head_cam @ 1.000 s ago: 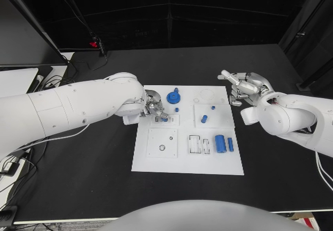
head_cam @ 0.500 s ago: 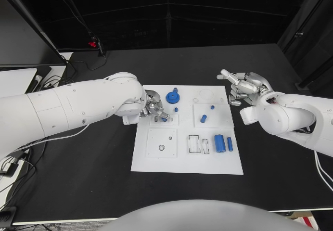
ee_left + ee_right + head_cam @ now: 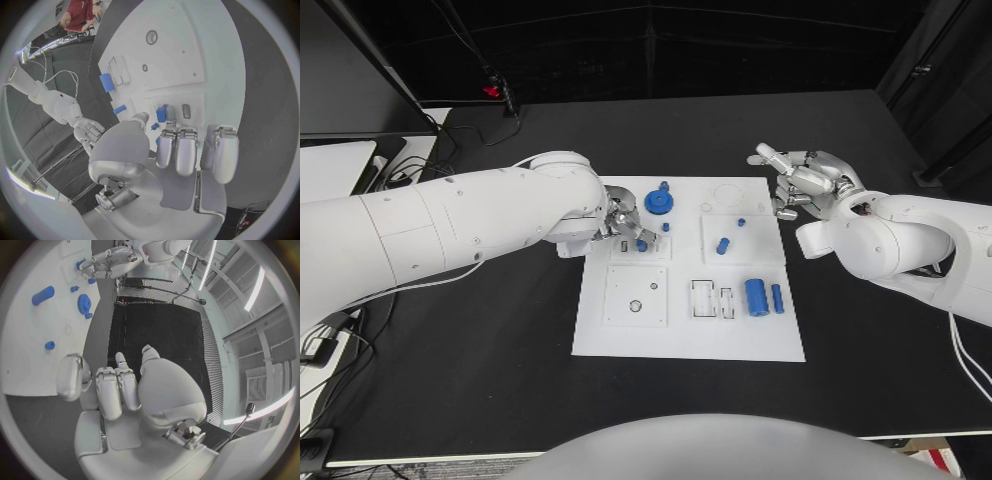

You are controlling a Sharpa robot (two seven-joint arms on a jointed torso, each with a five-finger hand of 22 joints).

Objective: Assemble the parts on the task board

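The white task board [image 3: 689, 335] lies mid-table. My left hand [image 3: 620, 225] is low over its upper left corner and touches a small blue part [image 3: 642, 245] with one finger, thumb clear of it, at a square recessed plate. The left wrist view has that part [image 3: 162, 113] at my fingertips [image 3: 166, 142], next to a narrow slot. My right hand [image 3: 805, 182] hovers off the board's upper right edge, fingers loosely bent, holding nothing. A round blue part [image 3: 661, 205], a blue peg [image 3: 724, 246] and a blue cylinder [image 3: 757, 297] rest on the board.
A thin blue bar [image 3: 777, 298] lies beside the cylinder, and two tiny blue pegs [image 3: 666, 228] [image 3: 741, 224] stand near the top. A square plate with holes [image 3: 636, 296] and a slotted plate [image 3: 714, 300] occupy the lower half. Black table [image 3: 473, 340] surrounds the board.
My left hand's fingers have shifted slightly to the right, while the small blue part has stayed in place at the recess. The right hand has stayed where it was.
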